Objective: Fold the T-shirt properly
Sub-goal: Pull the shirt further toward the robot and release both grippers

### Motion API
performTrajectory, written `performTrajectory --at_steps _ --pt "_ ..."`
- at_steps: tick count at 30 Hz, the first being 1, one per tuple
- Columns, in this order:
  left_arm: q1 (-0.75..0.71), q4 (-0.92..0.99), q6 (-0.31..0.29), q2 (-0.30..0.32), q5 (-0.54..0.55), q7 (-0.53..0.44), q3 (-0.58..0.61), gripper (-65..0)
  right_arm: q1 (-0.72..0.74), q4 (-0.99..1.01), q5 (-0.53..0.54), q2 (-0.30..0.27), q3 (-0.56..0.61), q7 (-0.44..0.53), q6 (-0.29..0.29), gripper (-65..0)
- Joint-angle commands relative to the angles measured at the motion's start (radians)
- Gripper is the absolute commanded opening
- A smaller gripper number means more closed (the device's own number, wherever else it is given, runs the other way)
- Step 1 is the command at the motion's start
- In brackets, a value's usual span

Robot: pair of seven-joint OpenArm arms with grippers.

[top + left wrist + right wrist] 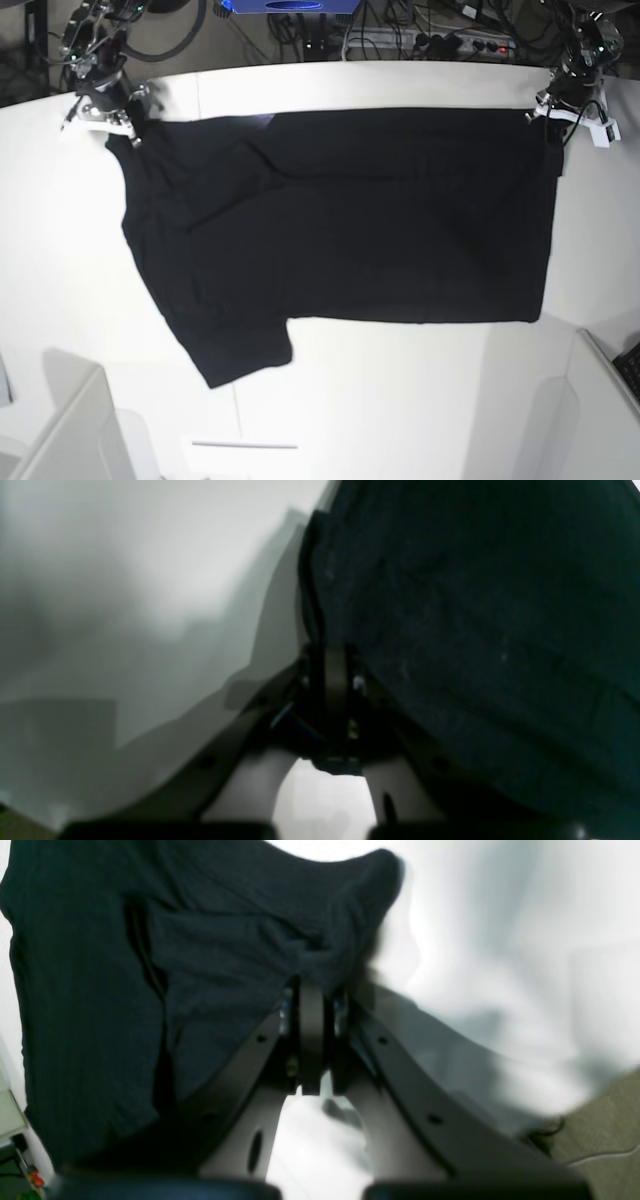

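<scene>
Evidently both claws are clamped on far corners of the T-shirt: left claw, right claw, keeping it stretched flat across the bench for folding.

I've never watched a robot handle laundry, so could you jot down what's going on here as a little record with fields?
Item: T-shirt, black, plain side showing
Position: spread wide across the white table, one sleeve hanging toward the near edge
Left hand: shut on the shirt's far corner, on the base view's right
Right hand: shut on the shirt's other far corner, on the base view's left
Cloth state: stretched between both hands, some wrinkles near the sleeve side
Fold progress: judging by its width, not yet folded into a compact shape
</scene>
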State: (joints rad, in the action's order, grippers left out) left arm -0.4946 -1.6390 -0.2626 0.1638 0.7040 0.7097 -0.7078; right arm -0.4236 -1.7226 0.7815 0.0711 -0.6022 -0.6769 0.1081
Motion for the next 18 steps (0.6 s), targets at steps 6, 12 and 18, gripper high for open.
performTrajectory --at_steps 6,12,18 --pt "-0.054 -0.02 -0.002 0.015 0.009 -0.015 -0.009 -65.0 -0.059 -0.075 0.006 0.016 0.0 0.012 -0.005 -65.0" --pt "-0.098 -0.022 -0.004 0.016 0.009 -0.015 -0.011 -65.0 -0.099 -0.09 0.006 0.019 0.003 0.012 -0.005 -65.0" --pt "-0.121 -0.028 -0.004 0.016 0.009 -0.015 -0.011 -65.0 -0.146 -0.11 0.006 0.022 0.003 0.012 -0.005 -65.0"
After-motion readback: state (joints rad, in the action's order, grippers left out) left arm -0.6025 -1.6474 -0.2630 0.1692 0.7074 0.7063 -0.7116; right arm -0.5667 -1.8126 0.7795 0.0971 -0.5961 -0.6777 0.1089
